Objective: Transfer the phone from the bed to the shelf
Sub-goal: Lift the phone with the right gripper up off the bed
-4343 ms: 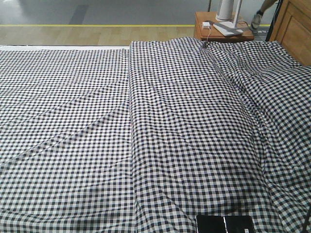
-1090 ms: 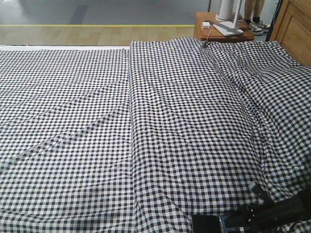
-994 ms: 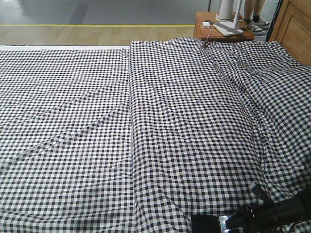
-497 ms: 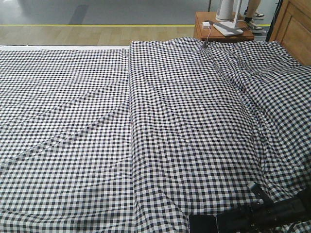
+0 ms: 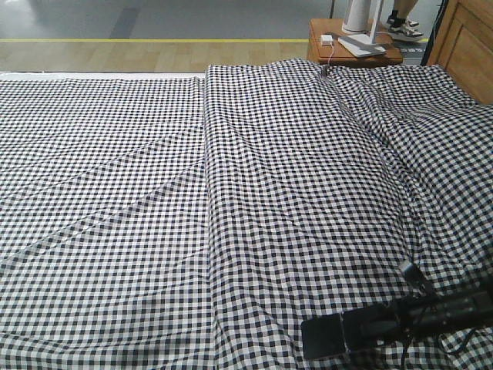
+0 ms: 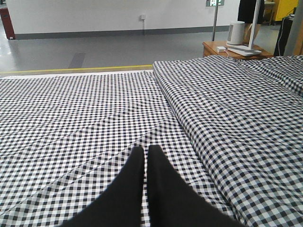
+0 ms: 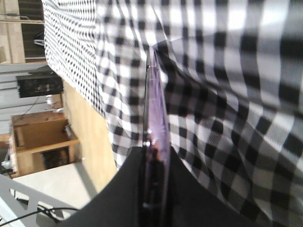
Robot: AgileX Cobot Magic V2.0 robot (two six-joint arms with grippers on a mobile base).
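Observation:
The black phone (image 5: 323,338) is held just above the checked bed (image 5: 231,193) near its front right edge, with my right gripper (image 5: 351,331) shut on its right half. The right wrist view shows the phone (image 7: 154,109) edge-on, its pinkish rim pinched between the two black fingers (image 7: 189,194). A light-wood shelf (image 7: 40,142) with an open compartment stands beyond the bed's edge in that view. My left gripper (image 6: 145,149) hovers shut over the sheet (image 6: 71,109), holding nothing.
A small wooden nightstand (image 5: 327,52) with a white lamp base (image 5: 360,42) stands behind the bed at the back right. A brown wooden cabinet (image 5: 466,46) sits at the far right. A raised lengthwise seam (image 5: 209,193) runs down the sheet.
The phone lay flat at the bed's front edge. My right gripper came in from the right, closed on it, and has lifted it off the sheet.

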